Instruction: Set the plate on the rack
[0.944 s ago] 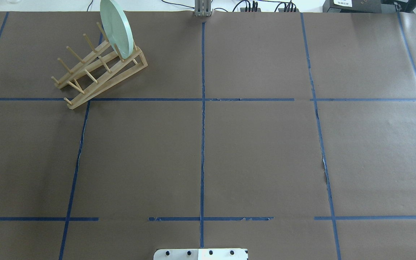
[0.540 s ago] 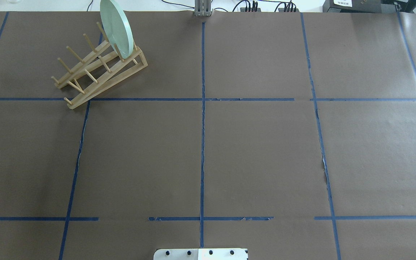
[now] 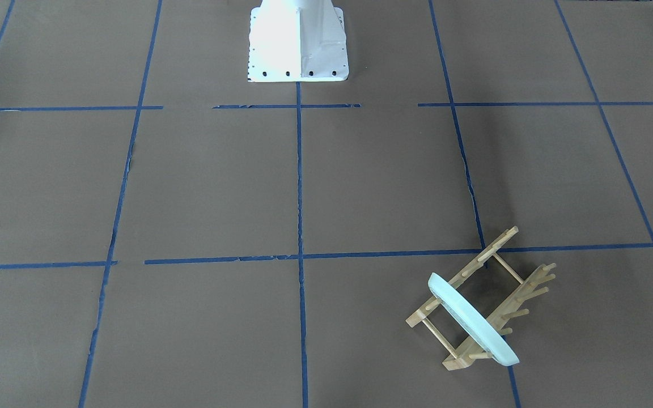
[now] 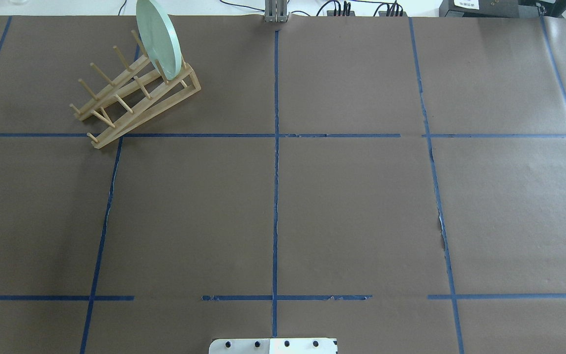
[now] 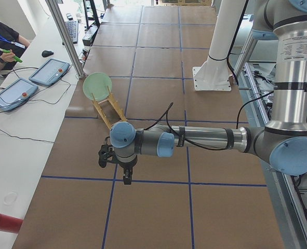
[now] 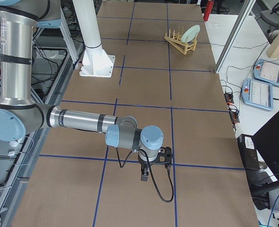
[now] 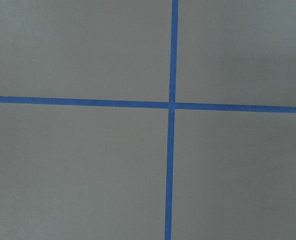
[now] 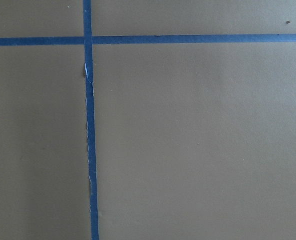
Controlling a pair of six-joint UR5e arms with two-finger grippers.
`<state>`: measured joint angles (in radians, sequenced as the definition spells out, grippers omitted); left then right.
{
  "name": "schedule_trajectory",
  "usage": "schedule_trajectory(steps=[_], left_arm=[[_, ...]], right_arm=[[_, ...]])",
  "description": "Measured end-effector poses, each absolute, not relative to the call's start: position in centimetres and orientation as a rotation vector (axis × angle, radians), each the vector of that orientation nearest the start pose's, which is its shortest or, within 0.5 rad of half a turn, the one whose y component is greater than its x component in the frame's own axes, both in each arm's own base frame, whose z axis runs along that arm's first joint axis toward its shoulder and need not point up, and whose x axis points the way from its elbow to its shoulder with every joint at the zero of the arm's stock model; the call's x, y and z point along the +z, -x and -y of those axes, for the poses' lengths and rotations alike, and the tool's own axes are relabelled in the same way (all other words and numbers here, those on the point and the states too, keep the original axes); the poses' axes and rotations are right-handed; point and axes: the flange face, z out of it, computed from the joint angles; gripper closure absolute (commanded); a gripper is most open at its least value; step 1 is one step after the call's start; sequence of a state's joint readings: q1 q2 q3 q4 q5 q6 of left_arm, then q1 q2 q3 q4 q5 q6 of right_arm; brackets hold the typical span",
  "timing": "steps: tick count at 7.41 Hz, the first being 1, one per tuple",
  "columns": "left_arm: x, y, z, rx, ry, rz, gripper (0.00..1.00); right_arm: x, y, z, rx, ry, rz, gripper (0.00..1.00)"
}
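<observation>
The pale mint-green plate (image 4: 157, 37) stands on edge in the end slot of the wooden rack (image 4: 155, 108) at the table's far left, leaning on the pegs. Both also show in the front-facing view, the plate (image 3: 471, 320) across the rack (image 3: 457, 362), and small in the side views, plate (image 5: 97, 85) and plate (image 6: 191, 32). My left gripper (image 5: 126, 179) hangs over bare table, far from the rack. My right gripper (image 6: 144, 177) hangs over the table's other end. Both show only in side views, so I cannot tell whether they are open or shut. Both wrist views show only brown paper and blue tape.
A white post stands at the table's near edge. Blue tape lines grid the brown paper. Beyond the far edge are a metal post (image 5: 65, 36), teach pendants (image 5: 49, 71), an operator (image 5: 2, 41) and a red cylinder (image 5: 2, 222).
</observation>
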<state>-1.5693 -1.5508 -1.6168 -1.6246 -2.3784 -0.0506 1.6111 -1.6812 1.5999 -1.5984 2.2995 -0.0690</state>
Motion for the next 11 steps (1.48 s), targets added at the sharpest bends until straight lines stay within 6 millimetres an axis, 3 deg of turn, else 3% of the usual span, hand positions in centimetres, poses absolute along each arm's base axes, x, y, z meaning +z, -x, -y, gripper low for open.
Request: schedule_trajectory(steps=[11], left_arm=[[63.74,6.15,48.86,0.008,-0.065,-0.804,0.00]], right_arm=[[70.15,-8.44,43.21,0.012,0.064,0.732,0.00]])
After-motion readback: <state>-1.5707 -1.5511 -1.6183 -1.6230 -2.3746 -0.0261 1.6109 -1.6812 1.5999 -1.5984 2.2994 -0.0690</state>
